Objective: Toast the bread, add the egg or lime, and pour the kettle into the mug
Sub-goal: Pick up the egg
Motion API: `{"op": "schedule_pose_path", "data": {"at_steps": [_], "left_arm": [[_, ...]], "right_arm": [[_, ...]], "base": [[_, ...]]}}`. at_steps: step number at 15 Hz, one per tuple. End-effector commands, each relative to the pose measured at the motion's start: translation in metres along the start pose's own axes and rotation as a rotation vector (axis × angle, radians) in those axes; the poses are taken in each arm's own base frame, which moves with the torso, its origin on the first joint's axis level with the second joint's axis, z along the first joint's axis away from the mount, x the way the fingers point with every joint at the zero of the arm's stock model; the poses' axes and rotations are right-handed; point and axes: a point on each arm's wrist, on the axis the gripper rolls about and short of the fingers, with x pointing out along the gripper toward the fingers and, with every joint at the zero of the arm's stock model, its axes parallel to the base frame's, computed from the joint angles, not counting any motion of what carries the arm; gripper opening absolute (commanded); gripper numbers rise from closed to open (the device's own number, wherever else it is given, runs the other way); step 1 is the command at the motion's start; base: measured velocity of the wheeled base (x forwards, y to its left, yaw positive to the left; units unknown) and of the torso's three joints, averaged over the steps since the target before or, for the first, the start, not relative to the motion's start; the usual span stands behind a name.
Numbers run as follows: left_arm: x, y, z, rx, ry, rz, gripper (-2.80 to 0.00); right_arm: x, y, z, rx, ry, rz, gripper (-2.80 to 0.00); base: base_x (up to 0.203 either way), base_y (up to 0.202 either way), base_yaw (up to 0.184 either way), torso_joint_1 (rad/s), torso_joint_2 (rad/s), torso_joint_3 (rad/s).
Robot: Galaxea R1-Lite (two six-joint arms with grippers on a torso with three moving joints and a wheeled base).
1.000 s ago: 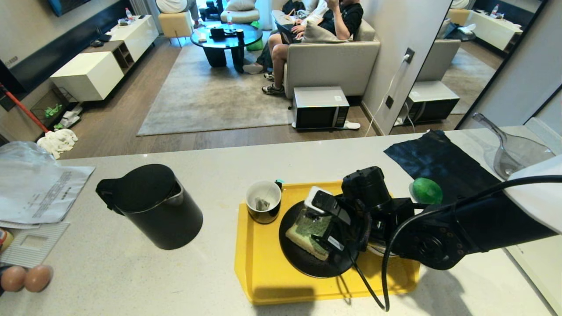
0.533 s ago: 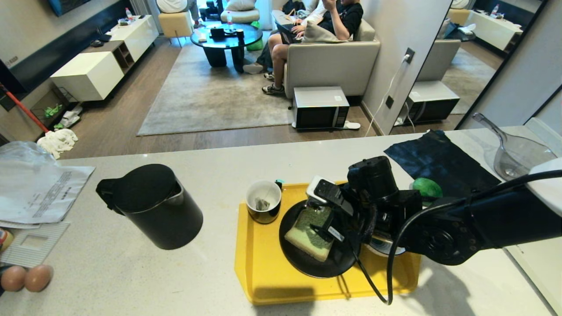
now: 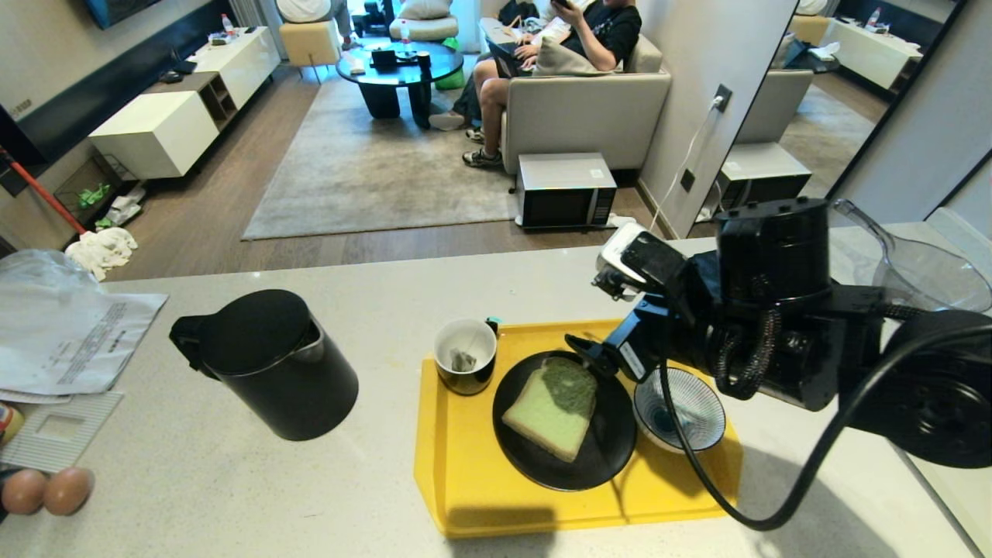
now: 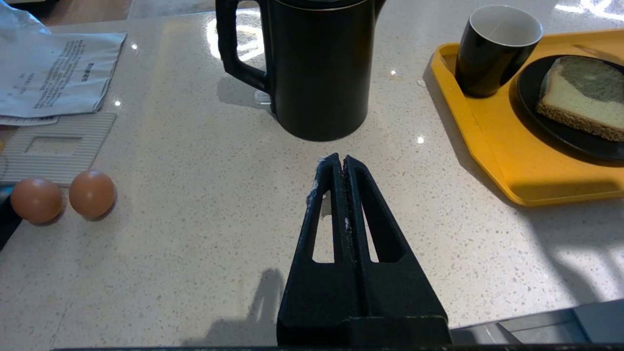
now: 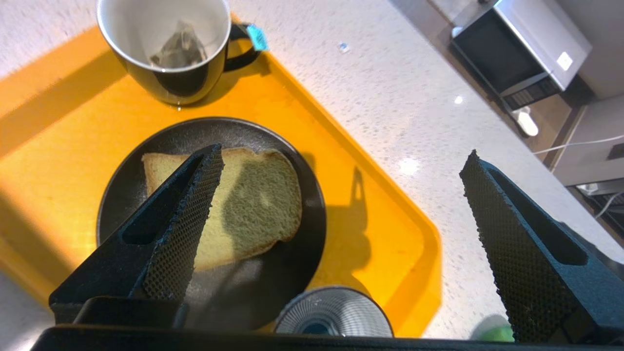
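One square spongy bread (image 3: 552,406); round matte plate (image 3: 601,465).

The right arm (image 3: 852,364) reaches in from the right side, over the far right part of the worktop. The right gripper (image 5: 341,161) hangs in the air with its two fingers (image 5: 185,214) spread wide, holding nothing. The left gripper (image 4: 341,163) sits low over the near part of the worktop, pointing level, fingers pressed together and empty.
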Motion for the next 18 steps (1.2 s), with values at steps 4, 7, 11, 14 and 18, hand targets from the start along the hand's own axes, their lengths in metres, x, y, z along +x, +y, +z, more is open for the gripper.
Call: {"op": "schedule_pose_path", "data": {"at_steps": [4, 7, 11, 14, 18], "left_arm": [[0.001, 0.0, -0.005, 0.0, 0.015, -0.001, -2.8], [0.001, 0.0, -0.005, 0.0, 0.015, 0.001, -2.8], [0.001, 0.0, -0.005, 0.0, 0.015, 0.0, -2.8], [0.001, 0.0, -0.005, 0.0, 0.015, -0.001, -2.8], [0.001, 0.0, -0.005, 0.0, 0.015, 0.0, -2.8]], "right_arm": [[-0.055, -0.017, 0.014, 0.028, -0.101, -0.052, -2.8], [-0.074, -0.021, 0.015, 0.05, -0.121, -0.065, -2.8], [-0.093, -0.038, 0.025, 0.07, -0.164, -0.125, -2.8], [-0.122, -0.048, 0.032, 0.18, -0.157, -0.124, -2.8], [-0.14, -0.062, 0.044, 0.346, -0.188, -0.164, -2.8]], "base": [[0.0, 0.0, 0.0, 0.0, 0.0, 0.0], [0.0, 0.0, 0.0, 0.0, 0.0, 0.0], [0.0, 0.0, 0.0, 0.0, 0.0, 0.0], [0.0, 0.0, 0.0, 0.0, 0.0, 0.0], [0.0, 0.0, 0.0, 0.0, 0.0, 0.0]]}}
